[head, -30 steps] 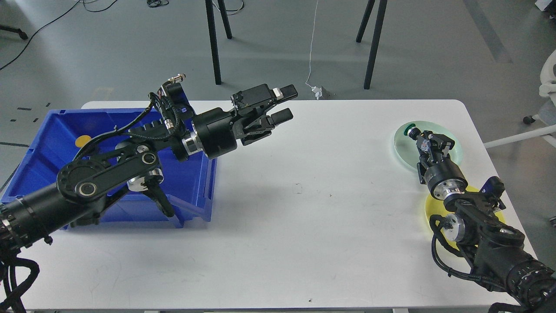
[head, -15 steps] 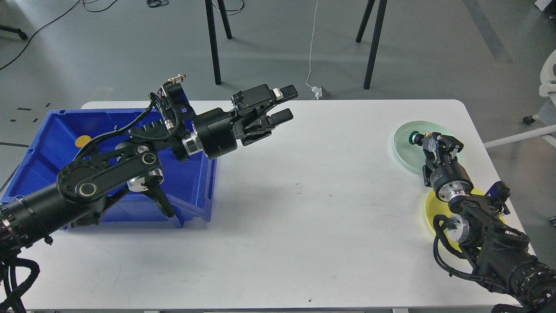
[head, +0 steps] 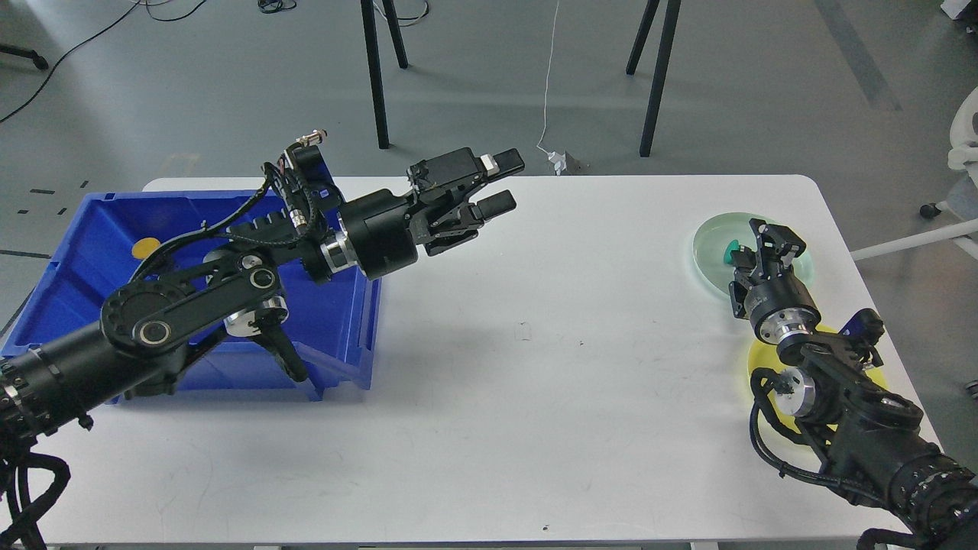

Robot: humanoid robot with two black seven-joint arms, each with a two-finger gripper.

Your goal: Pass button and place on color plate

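Left gripper (head: 490,184) raised mid-table, fingers apart, right gripper (head: 770,243) spread over green plate (head: 710,238)

green button (head: 732,247) | lying on its side on pale green plate (head: 710,233) | yellow plate (head: 764,359) just beside, toward the table's near edge

White surface (head: 535,382) carries a blue bin (head: 92,252) at 9 o'clock; green plate (head: 710,248) and yellow plate (head: 760,367) at 3 o'clock
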